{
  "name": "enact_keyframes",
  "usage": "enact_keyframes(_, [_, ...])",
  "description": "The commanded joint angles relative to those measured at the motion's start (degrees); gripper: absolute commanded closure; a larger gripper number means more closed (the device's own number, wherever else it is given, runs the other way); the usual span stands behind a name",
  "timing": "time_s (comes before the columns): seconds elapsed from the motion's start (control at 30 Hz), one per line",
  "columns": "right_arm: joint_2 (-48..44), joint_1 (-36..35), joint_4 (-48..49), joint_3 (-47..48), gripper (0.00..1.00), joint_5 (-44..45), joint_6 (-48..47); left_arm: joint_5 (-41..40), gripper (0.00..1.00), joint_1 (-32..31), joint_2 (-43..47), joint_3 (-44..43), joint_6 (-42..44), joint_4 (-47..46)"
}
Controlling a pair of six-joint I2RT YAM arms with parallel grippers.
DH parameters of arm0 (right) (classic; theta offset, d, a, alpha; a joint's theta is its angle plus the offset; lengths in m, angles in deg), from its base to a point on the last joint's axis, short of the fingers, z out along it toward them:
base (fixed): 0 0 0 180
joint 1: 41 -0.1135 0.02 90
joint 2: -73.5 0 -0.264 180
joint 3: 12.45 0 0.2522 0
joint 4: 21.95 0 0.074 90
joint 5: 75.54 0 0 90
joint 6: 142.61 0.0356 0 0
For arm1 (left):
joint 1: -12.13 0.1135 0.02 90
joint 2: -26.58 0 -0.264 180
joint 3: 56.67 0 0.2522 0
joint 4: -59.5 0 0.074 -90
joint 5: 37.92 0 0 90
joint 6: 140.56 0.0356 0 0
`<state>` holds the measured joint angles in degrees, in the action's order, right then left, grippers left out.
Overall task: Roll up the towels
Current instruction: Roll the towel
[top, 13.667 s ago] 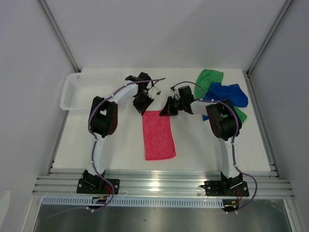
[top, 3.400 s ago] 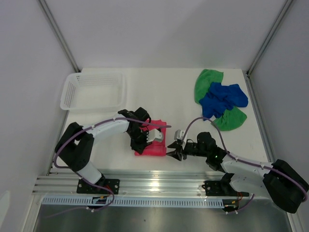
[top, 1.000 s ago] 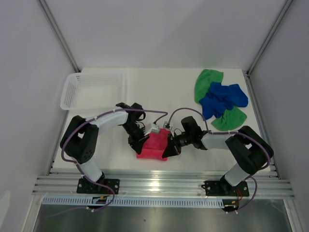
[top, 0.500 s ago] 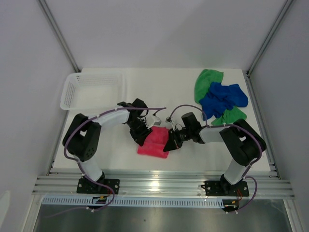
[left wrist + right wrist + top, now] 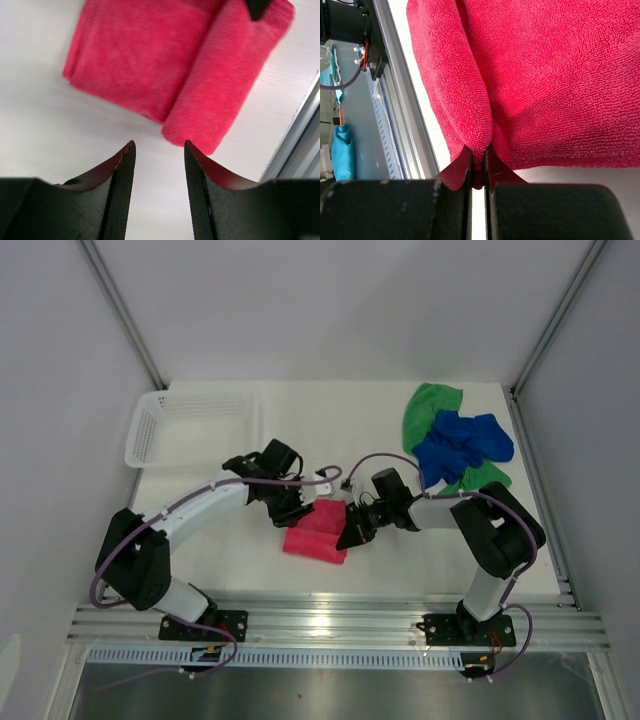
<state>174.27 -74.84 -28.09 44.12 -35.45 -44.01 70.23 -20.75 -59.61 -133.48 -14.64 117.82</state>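
My left gripper (image 5: 159, 145) has let go of the pink-red towel (image 5: 318, 532) it pinched a second ago. Its fingers now stand spread, just clear of the half-rolled cloth. My right gripper (image 5: 478, 152) still pinches the roll's end. That towel lies right of the basket (image 5: 150, 430), nearer me. The blue towel (image 5: 462, 445) and green towel (image 5: 428, 405) are heaped together far to the basket's right.

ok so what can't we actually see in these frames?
- Green towel, top view: middle covered by the blue towel; full shape hidden.
- Pink towel, top view: right edge hidden under the right gripper; both wrist views cut it off at frame edges.
- Left gripper, top view: too small and dark to read its opening.
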Motion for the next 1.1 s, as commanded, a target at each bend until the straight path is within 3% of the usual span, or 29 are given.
enact_keyframes(0.0, [0.83,0.36,-0.24,1.75,0.96,3.24,0.45,-0.84,0.53,-5.16,4.96,3.89,8.53,-1.05])
enact_keyframes(0.23, [0.92,0.36,0.56,1.31,0.95,3.68,0.89,-0.92,0.49,-14.66,11.31,15.32,17.25,-7.72])
enact_keyframes(0.6, [1.09,0.36,-0.15,1.58,0.94,3.42,-0.51,-6.64,0.49,-14.67,6.65,15.41,14.44,-11.95])
enact_keyframes(0.77, [1.62,0.45,-0.50,2.10,0.87,3.24,-0.34,-7.78,0.49,-14.67,3.67,16.46,13.30,-10.98])
enact_keyframes(0.9, [1.01,0.36,-2.51,3.25,0.76,3.24,-1.30,-7.43,0.49,-14.49,0.94,16.03,12.42,-10.98])
enact_keyframes(1.07, [-3.46,1.23,-6.38,3.60,0.68,5.26,-3.59,-5.94,0.48,-14.05,-0.64,16.20,11.02,-11.07])
